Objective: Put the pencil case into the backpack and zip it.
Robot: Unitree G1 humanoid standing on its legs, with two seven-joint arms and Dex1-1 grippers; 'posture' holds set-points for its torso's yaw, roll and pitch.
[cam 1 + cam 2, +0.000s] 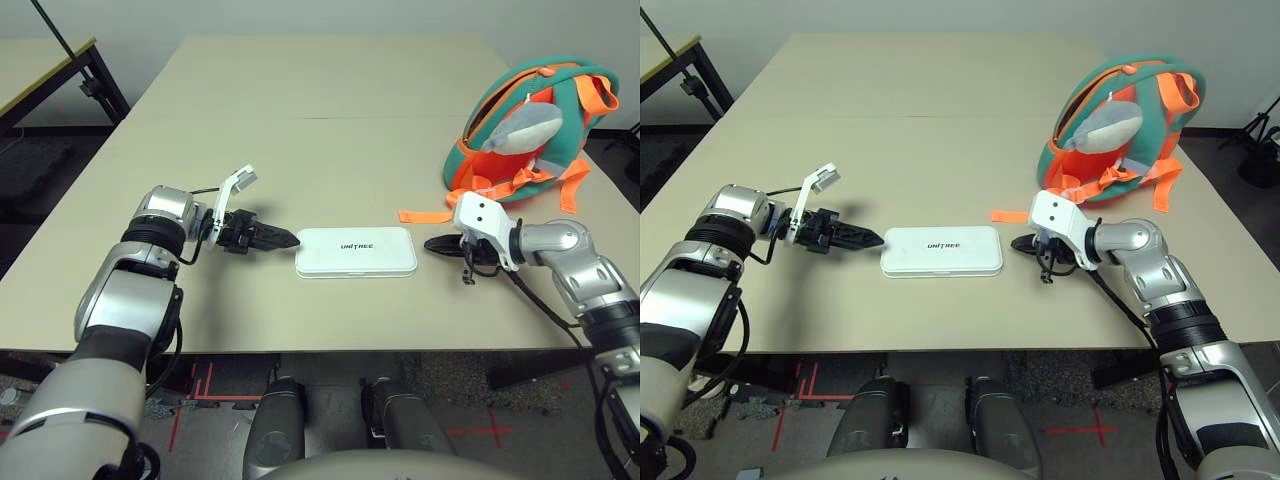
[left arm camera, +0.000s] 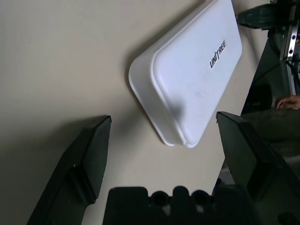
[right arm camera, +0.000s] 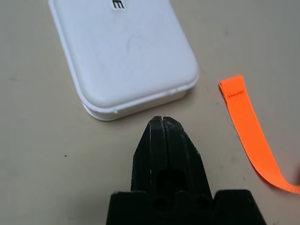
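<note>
The pencil case [image 1: 356, 252] is plain white with dark lettering; the backpack [image 1: 545, 135] is teal and orange, with a grey-and-white plush figure [image 1: 523, 128].

pencil case: flat on the table, near its front edge, between the two grippers
left gripper [image 2: 164, 117]: at the left end of the pencil case [image 1: 356, 252]
right gripper [image 3: 163, 119]: just beside the case's right end, apart from it
backpack [image 1: 535, 130]: on the table [image 1: 300, 150], behind and to the right of the case, beyond the right gripper
plush figure [image 1: 524, 128]: on the backpack's near side
loose strap [image 3: 248, 126]: on the table, reaching left from the backpack, behind the right gripper
second table [image 1: 40, 70]: beyond the table's left side, at the far left
</note>
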